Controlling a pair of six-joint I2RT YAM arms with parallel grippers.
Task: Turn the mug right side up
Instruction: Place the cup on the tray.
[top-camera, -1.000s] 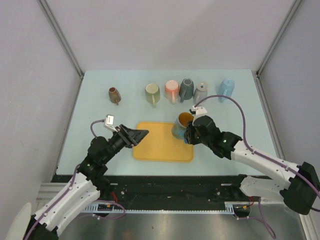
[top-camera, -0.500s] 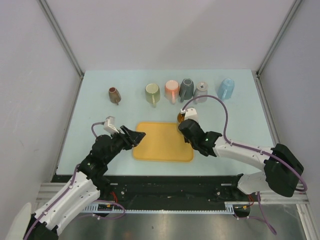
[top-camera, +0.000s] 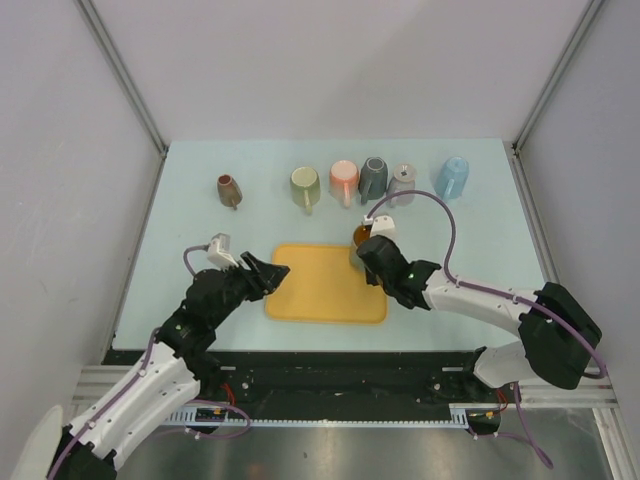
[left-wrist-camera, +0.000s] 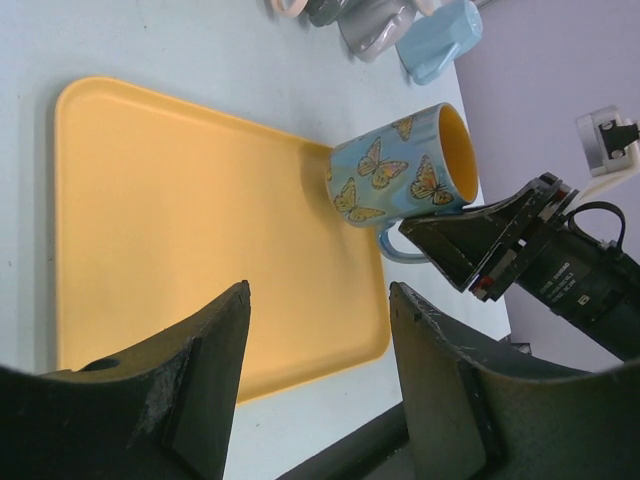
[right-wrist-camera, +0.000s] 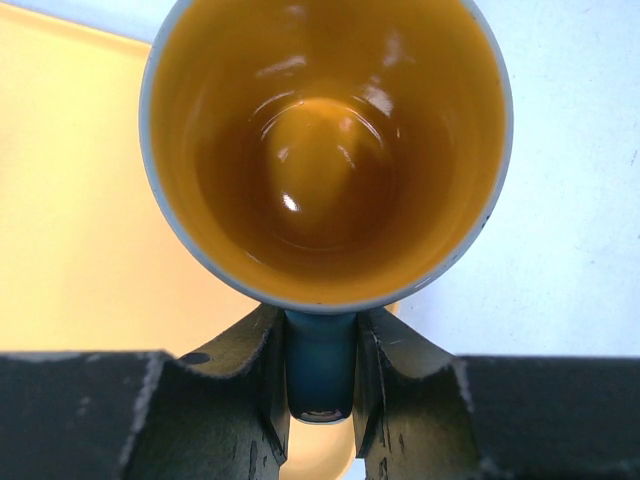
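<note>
Glazed ceramic by the look of the butterfly mug (left-wrist-camera: 395, 180): rigid, fairly heavy for its size, slick on the wall, and liable to chip or crack if dropped or knocked against the table (top-camera: 180, 200). Offers its handle (right-wrist-camera: 320, 385) as the surest hold, though a pinch there leaves the weight hanging off to one side and free to swing about the fingers. Calls for a firm squeeze and a slow turn. Sits at the far right corner of the yellow tray (left-wrist-camera: 180, 230), mouth toward the right wrist camera and base toward the tray, so looks upright or close to it. Cannot tell whether the base touches the tray or whether the body leans. Right gripper (right-wrist-camera: 320, 330) narrowed to a pinch on the handle, one finger on each side just below the rim, touching nothing else. Left gripper (left-wrist-camera: 320, 295) spread apart, holding nothing, hovering over the tray's near left part, well apart from the mug. Judged nearly done: needs only a level set-down and a release without nudging. Row of other mugs (top-camera: 344, 180) along the far side of the table, well apart from the tray.
</note>
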